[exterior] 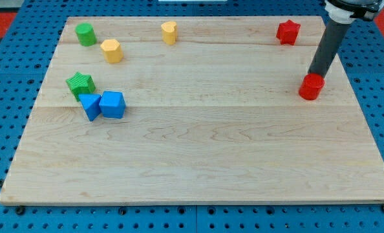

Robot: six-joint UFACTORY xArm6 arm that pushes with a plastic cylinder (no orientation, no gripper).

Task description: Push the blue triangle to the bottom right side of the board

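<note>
Eight small coloured blocks sit on the pale wooden board, which lies on a blue perforated table. My tip, the lower end of the straight dark rod, comes down at the view's right side and touches the top edge of a red cylinder-like block; the very end is hard to separate from that block. The rod has no jaws and holds nothing; it only presses beside this red block.

The blue triangle block lies far off at the view's left, about mid-height on the board, well apart from my tip. It touches a blue cube-like block on its right, and a green star-shaped block sits just above it, touching or nearly so.

Along the view's top are a green cylinder block at the left, a yellow hexagonal block just below and right of it, a yellow block of rounded shape near the middle, and a red star block at the right, above my tip.
</note>
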